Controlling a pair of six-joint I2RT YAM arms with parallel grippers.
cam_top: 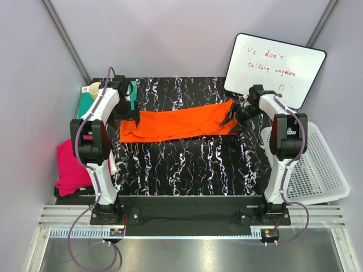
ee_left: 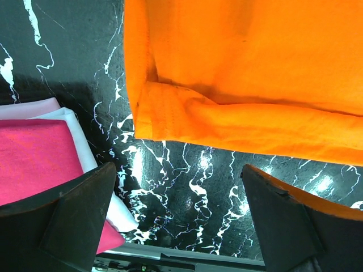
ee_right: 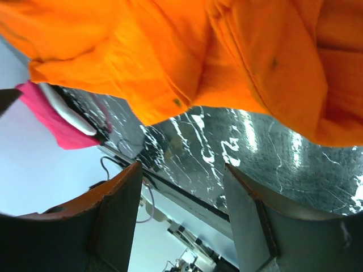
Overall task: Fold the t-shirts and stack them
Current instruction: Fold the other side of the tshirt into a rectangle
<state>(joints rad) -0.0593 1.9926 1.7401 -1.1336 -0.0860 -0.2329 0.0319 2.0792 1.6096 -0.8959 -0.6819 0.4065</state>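
Observation:
The orange t-shirt lies as a long folded strip across the black marbled table. My left gripper hovers over the strip's left end, jaws wide open. In the left wrist view the orange t-shirt lies beyond the left gripper, which has only table between its fingers. My right gripper is at the strip's right end. In its own view the right gripper stands open and holds nothing, with the orange t-shirt just past the fingertips. The pink t-shirt lies folded at the table's left edge.
A yellow mug and a teal object sit at the back left. A whiteboard leans at the back right. A white perforated basket stands off the table's right side.

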